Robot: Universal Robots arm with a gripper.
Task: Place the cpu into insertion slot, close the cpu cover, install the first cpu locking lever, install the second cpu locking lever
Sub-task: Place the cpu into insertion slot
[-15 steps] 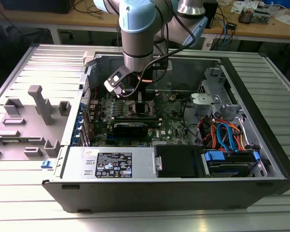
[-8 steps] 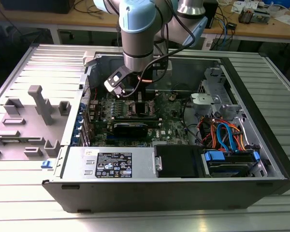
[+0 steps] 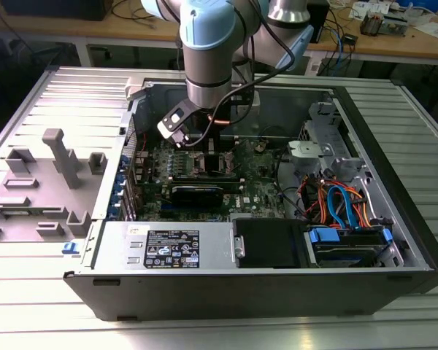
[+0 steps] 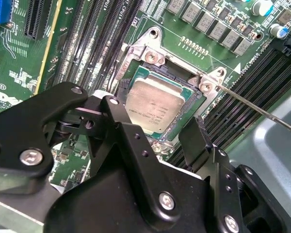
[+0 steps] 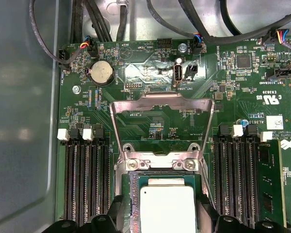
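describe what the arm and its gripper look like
The robot arm is a thick silver-grey metal cylinder with pale blue joint caps; black cables loop around its wrist. The gripper is matte black, made of angular linked plates held by silver screws and round pins.

One cpu point(image 4: 157, 104), one slot point(image 5: 157, 164), one cover point(image 5: 162, 99). One coin cell point(image 5: 102, 74) near board's point(image 5: 233, 97) corner. Two memory banks point(image 5: 87, 179), one each side of slot. Two screws point(image 5: 127, 165) on slot's rim. One arm point(image 3: 208, 44), one case point(image 3: 277, 299), one board. Cables point(image 3: 343, 204) in case's corner: tangled, can't count.
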